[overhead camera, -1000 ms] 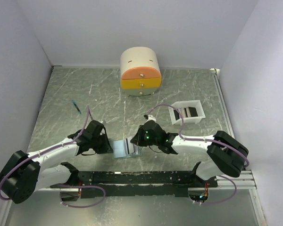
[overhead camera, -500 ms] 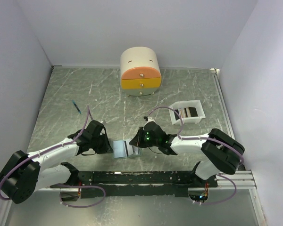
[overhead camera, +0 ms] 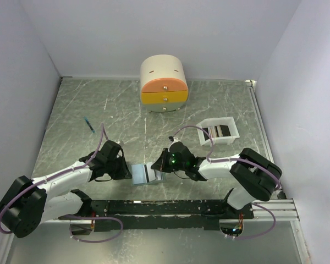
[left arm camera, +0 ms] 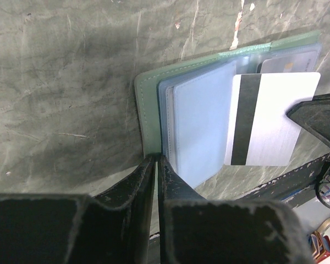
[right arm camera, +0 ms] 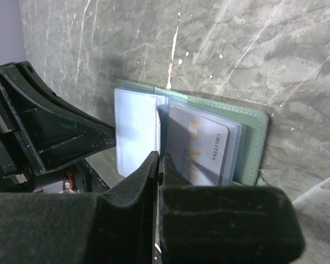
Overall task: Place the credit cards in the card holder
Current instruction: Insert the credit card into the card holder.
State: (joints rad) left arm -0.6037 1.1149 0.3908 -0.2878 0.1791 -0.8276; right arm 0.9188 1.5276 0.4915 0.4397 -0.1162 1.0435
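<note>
Green card holder [left arm camera: 147, 104] pinched by left claw [left arm camera: 157, 160]; right claw [right arm camera: 158, 157] grips a credit card [left arm camera: 275, 118].

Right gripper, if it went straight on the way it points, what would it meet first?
The open card holder: its blue pockets lie just ahead of the right gripper; past it, probably the left gripper.

Pale lavender walls [overhead camera: 209, 33] are enclosing a grey-green marbled table [overhead camera: 71, 104] on three sides, soft even light falling across it, a black rail [overhead camera: 170, 208] running along its near edge.
</note>
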